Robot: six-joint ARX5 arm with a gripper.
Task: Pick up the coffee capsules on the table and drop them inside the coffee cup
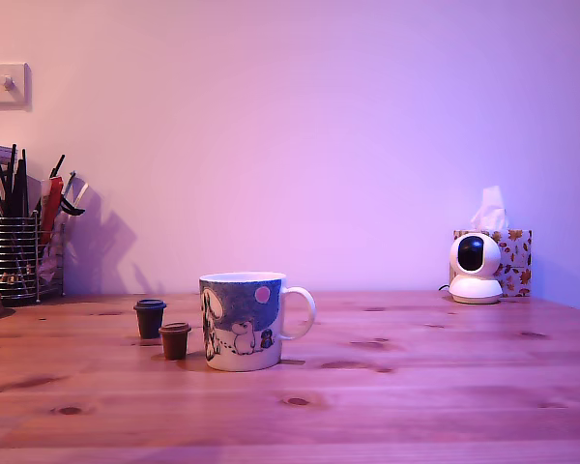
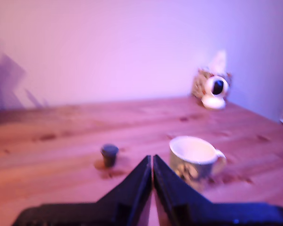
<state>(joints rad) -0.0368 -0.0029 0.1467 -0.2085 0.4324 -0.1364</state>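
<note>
Pincer point(image 2: 152, 162) closed; 2 tiny capsules point(image 1: 162, 327)

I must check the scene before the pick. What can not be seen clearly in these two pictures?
- Brown capsule: hidden in the wrist view, probably behind the shut jaws of the gripper.
- Gripper: outside the exterior view.
- Coffee cup interior: hidden by its wall in the exterior view; blurred in the wrist view.
- Pen holder: cut by the exterior view's left edge.

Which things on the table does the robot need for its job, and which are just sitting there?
Needed: the dark capsule, the brown capsule, the coffee cup and the gripper, shut and empty.

Just sitting there: the wire pen holder, the small white camera and the tissue box.
</note>
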